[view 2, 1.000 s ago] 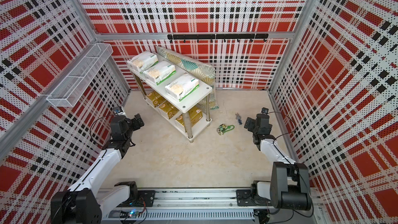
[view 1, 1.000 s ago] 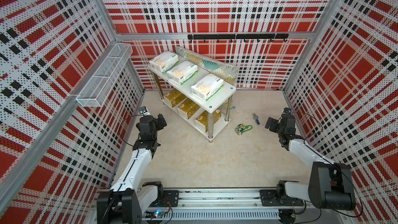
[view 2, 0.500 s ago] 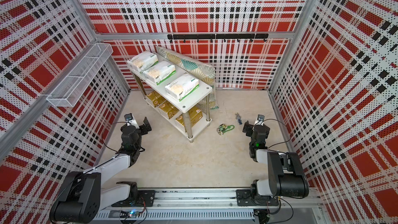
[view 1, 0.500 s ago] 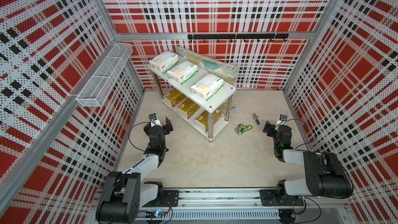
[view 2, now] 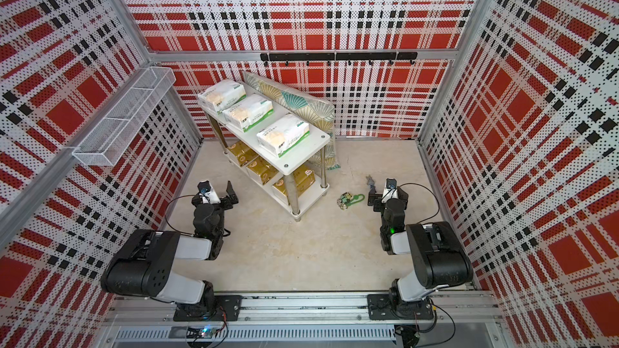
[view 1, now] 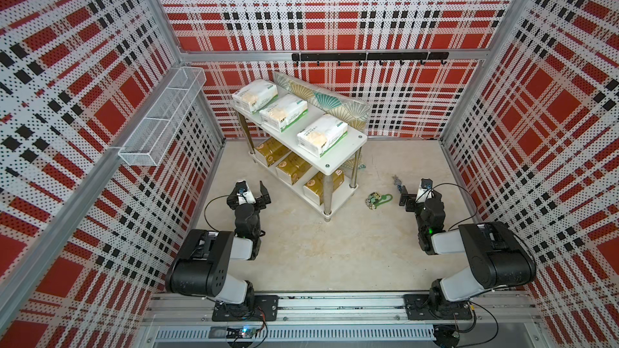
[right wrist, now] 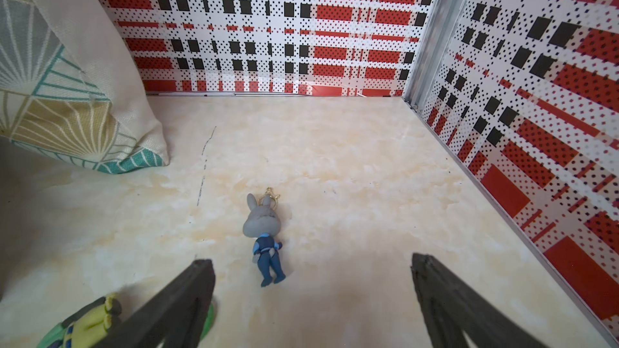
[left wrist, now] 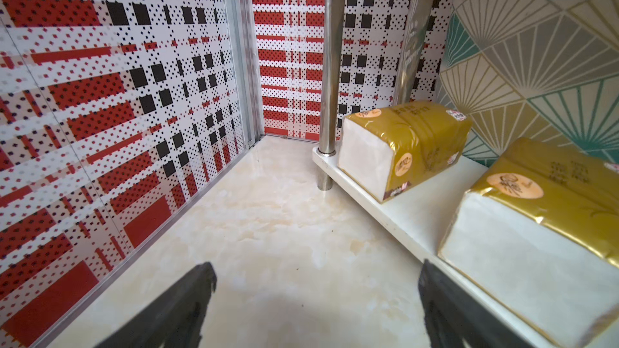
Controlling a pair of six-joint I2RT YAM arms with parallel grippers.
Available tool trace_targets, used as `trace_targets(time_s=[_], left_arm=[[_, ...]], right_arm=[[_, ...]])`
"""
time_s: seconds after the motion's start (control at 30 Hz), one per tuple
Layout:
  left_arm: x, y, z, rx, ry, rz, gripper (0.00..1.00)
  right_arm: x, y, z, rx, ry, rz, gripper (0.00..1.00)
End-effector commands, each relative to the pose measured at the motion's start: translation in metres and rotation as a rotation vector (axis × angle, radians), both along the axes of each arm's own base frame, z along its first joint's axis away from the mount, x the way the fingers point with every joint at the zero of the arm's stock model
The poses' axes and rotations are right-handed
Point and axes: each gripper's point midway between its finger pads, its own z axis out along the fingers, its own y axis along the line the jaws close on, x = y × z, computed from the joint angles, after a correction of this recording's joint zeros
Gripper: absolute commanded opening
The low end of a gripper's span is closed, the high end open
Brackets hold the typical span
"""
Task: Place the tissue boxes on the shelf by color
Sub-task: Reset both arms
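In both top views the shelf (view 1: 352, 143) stands in the upper middle of the frame, set at a slant in front of a cushion (view 1: 335, 103). Three white packs (view 1: 284, 112) lie in a row on its top board. Three gold packs (view 1: 294, 167) lie in a row on the lower board. No pack shows on the floor, so the sorting by colour looks complete.

The left gripper (left wrist: 315, 299) hangs low over bare floor at the left of the shelf's lower board, jaws spread wide with nothing between them. In its wrist view two gold packs sit at the right of the frame, the nearer just beside one jaw but apart from it. The right gripper (right wrist: 311, 296) is likewise wide open and empty, low over the floor to the right of the shelf. A rabbit charm (right wrist: 264, 239) lies ahead of it and a green charm (view 1: 378, 199) lies between it and the shelf.

The packs look light and soft: tissue bricks in thin glossy film that will dent under pressure and may slide. The gold ones show bare white tissue at their short ends. If one needs moving, the best hold is probably across the short width at mid-length, on the two long sides. Squeeze just enough to bite into the padding. Gripping by the ends risks crushing the open tissue and letting the pack sag. The lower board leaves little room under the top one, so a gold pack probably has to be reached from the side.
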Motion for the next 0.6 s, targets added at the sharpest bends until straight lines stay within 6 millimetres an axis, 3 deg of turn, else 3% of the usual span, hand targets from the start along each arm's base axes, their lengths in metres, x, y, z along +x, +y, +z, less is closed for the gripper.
trace_targets(time_s=[0.0,0.57], left_arm=[[-0.0027,-0.0031,0.0124,0.019,-0.061,-0.013,0.99],[-0.0028,-0.002,0.0143,0.011,-0.076,-0.02,0.99]], right_arm=[[0.0066,-0.0002,0.0049,0.01,-0.012,0.018,1.0],[0.0081,-0.0025,0.0051,0.027,-0.009,0.026,1.0]])
